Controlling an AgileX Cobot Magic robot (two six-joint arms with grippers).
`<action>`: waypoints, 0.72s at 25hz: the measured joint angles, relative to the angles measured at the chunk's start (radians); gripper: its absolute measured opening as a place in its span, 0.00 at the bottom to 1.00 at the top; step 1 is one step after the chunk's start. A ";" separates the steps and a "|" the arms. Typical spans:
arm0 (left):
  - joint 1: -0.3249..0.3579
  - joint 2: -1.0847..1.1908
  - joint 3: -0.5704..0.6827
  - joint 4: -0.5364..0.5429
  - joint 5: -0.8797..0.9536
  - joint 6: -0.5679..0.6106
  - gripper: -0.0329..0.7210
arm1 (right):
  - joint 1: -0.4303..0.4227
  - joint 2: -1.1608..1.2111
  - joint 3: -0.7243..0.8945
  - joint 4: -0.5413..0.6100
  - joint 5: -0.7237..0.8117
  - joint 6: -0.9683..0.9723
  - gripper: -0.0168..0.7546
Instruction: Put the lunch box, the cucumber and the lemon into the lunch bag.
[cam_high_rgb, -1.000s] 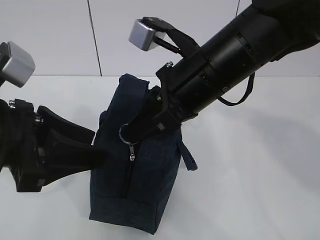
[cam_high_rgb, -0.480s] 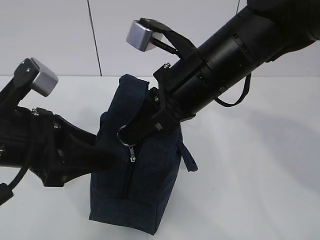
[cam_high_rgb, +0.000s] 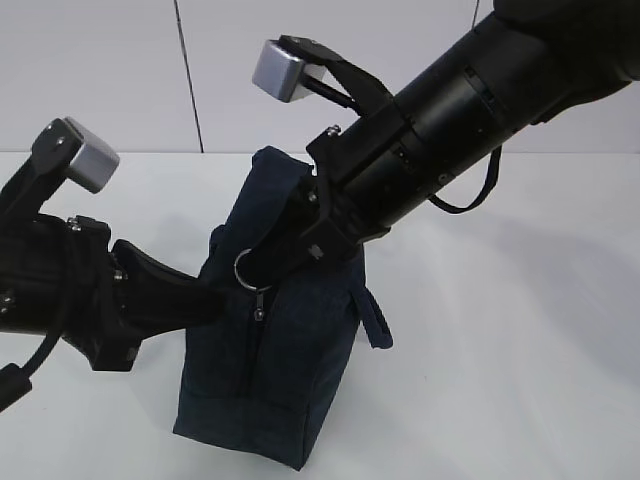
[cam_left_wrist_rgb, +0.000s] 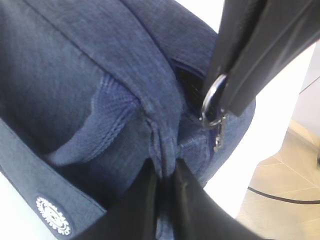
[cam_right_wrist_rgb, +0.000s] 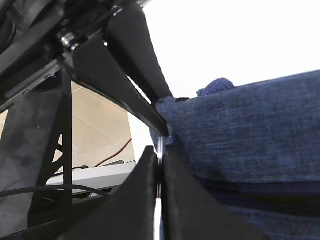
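Note:
The dark navy lunch bag (cam_high_rgb: 290, 340) stands on the white table in the exterior view. My left gripper (cam_high_rgb: 205, 305) is shut on a fold of the bag's fabric at its left side; the pinched fold (cam_left_wrist_rgb: 162, 155) shows in the left wrist view. My right gripper (cam_high_rgb: 262, 262) is shut on the silver ring zipper pull (cam_high_rgb: 247, 268) near the bag's top; the ring (cam_left_wrist_rgb: 212, 102) also shows in the left wrist view, and edge-on between the fingers in the right wrist view (cam_right_wrist_rgb: 159, 147). The lunch box, cucumber and lemon are out of view.
The white table (cam_high_rgb: 500, 330) spreads to the right of the bag. A bag strap (cam_high_rgb: 375, 315) hangs on its right side. A white wall stands behind.
The left arm has moved in and closed on the bag's left side. The bag has shifted slightly left, and the ring pull has stayed in place in the right gripper.

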 joint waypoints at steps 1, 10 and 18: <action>0.000 0.000 0.000 0.000 0.000 0.000 0.07 | 0.000 0.000 0.000 0.000 -0.002 0.000 0.05; 0.000 0.000 0.000 -0.002 0.007 0.001 0.06 | 0.000 0.000 0.000 -0.011 -0.050 0.013 0.05; 0.000 0.000 0.000 -0.009 0.007 0.001 0.06 | -0.004 -0.022 0.000 -0.035 -0.112 0.034 0.05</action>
